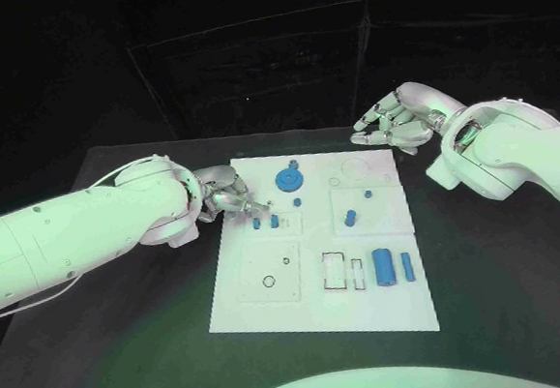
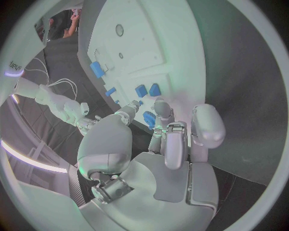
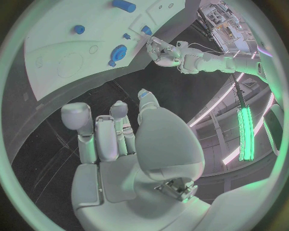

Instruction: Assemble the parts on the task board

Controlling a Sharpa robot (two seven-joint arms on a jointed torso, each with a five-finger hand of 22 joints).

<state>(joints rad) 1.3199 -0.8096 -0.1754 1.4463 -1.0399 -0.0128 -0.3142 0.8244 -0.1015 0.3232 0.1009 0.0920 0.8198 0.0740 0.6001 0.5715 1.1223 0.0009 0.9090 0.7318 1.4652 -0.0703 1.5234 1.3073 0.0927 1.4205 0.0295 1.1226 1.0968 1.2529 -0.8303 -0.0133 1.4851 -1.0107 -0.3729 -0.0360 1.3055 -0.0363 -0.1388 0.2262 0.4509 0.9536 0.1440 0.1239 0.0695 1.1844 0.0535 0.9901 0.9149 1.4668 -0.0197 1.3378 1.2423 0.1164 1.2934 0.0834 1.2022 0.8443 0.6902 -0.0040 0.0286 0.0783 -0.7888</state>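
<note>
L hand (image 1: 229, 199): fingers curled down at the task board (image 1: 381, 307)'s left edge, tips above a small blue part (image 1: 258, 222), not touching it. R hand (image 1: 394, 122): fingers loosely curled, holding nothing, above the surface (image 1: 117, 334) just past the board's far-right corner.

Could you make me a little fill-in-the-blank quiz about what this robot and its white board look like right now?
1. The flat white task board lies on a ____ table.
2. The silver left hand has its fingertips above a small ____ part on the board.
3. The silver right hand is beyond the board's far edge and holds ____.
4. The round blue disc lies nearer the ____ hand.

Missing words: black; blue; nothing; left
</note>
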